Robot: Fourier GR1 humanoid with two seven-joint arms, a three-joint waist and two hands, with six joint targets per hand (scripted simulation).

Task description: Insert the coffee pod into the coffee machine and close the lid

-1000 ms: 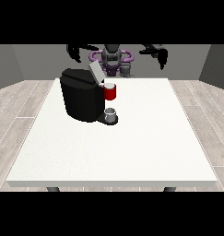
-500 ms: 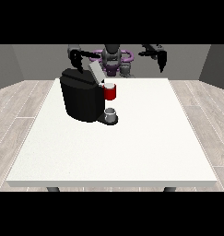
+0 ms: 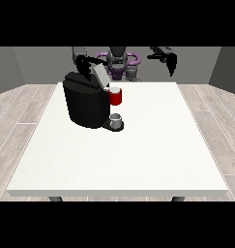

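The black coffee machine (image 3: 85,104) stands at the table's back left. Its grey lid (image 3: 100,75) is tilted up and open. A red holder with a pale top (image 3: 115,96) juts from the machine's front. Below it, a small grey cup-shaped piece (image 3: 116,119) stands on the machine's base. I cannot tell whether the pod is in the holder. The hand at the view's left (image 3: 83,63) hovers just behind the lid's upper end. The hand at the view's right (image 3: 170,61) is raised above the table's back right, fingers hanging down, holding nothing.
The white table (image 3: 153,145) stretches wide in front and to the right of the machine. The robot's body (image 3: 120,63) is behind the far edge. Wooden floor surrounds the table.
The hand at the view's left has come in towards the open lid. The hand at the view's right has shifted slightly. The machine has not moved.
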